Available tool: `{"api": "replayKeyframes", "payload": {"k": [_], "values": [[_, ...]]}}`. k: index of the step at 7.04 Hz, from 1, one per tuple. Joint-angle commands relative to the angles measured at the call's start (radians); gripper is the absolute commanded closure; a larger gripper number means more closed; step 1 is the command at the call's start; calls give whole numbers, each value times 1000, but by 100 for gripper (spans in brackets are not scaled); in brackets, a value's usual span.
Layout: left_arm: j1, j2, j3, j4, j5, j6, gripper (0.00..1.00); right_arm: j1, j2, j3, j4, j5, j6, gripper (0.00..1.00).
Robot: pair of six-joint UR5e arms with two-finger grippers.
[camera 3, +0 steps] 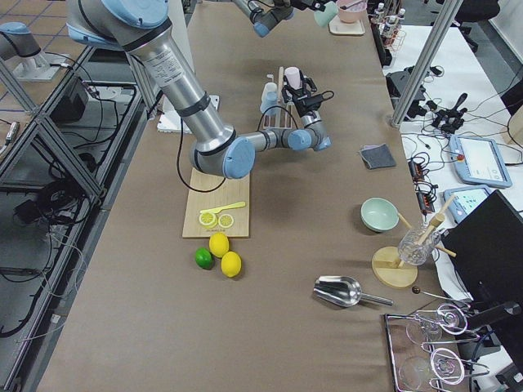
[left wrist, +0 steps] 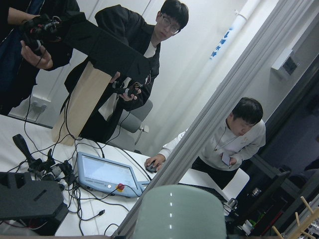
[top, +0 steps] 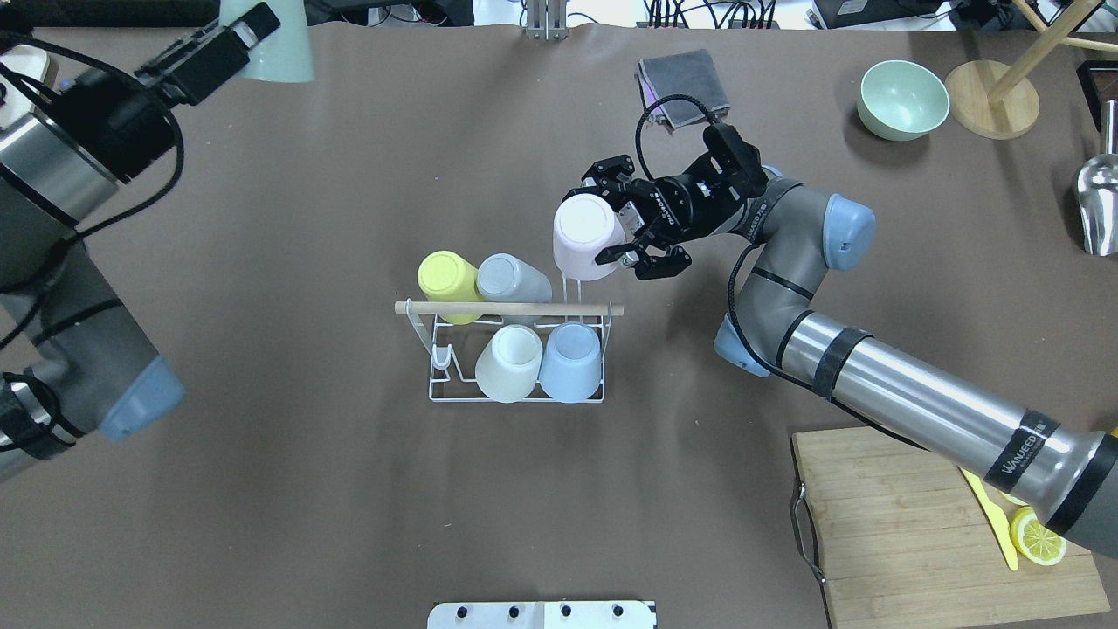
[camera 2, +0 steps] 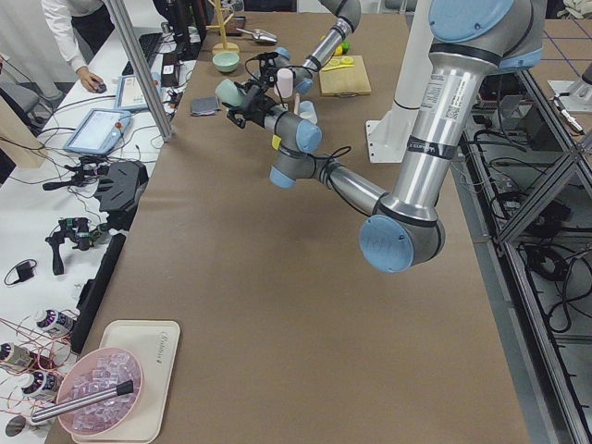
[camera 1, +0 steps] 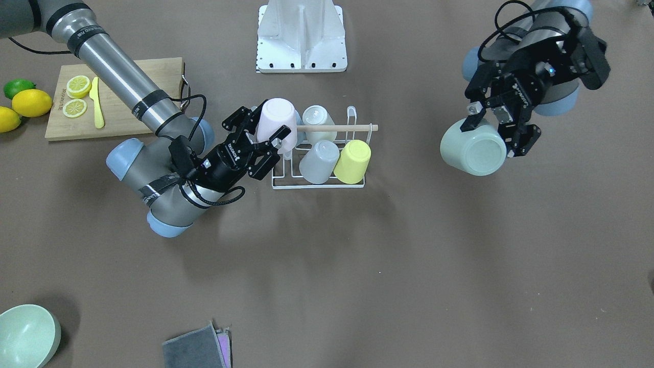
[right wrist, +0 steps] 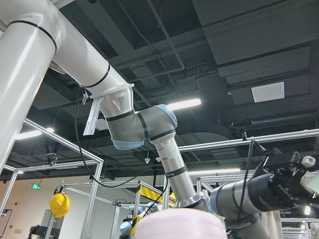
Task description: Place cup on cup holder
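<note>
The cup holder (camera 1: 318,182) is a white wire rack with a wooden dowel (camera 1: 339,128) across its top. It carries yellow (camera 1: 352,161), grey (camera 1: 319,161), white (camera 1: 317,120) and blue (top: 571,360) cups upside down. My right gripper (camera 1: 268,125) is shut on an inverted pink cup (camera 1: 276,121) at the rack's end, over a prong. The pink cup (top: 583,232) sits just beyond the dowel in the overhead view. My left gripper (camera 1: 498,130) is shut on a mint green cup (camera 1: 472,149), held high and far to the side of the rack.
A wooden cutting board (camera 1: 122,115) with lemon slices and a yellow knife lies by the right arm, with whole lemons (camera 1: 31,102) and a lime beside it. A mint bowl (camera 1: 25,335), a grey cloth (camera 1: 196,347) and the white mount plate (camera 1: 301,38) lie around the table.
</note>
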Motion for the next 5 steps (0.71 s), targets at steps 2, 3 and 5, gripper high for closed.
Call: {"api": "replayKeyframes", "payload": {"k": [2,3,5], "values": [[224,5,2,-61,228,129,84,40,7,-14,-5,-2,8,77],[297,3,0,-76,282,175,84,33,26,-27,-7,-5,8,77],[437,-18,-3,-86,409,246,85,10,49,-43,-7,-8,4,77]]}}
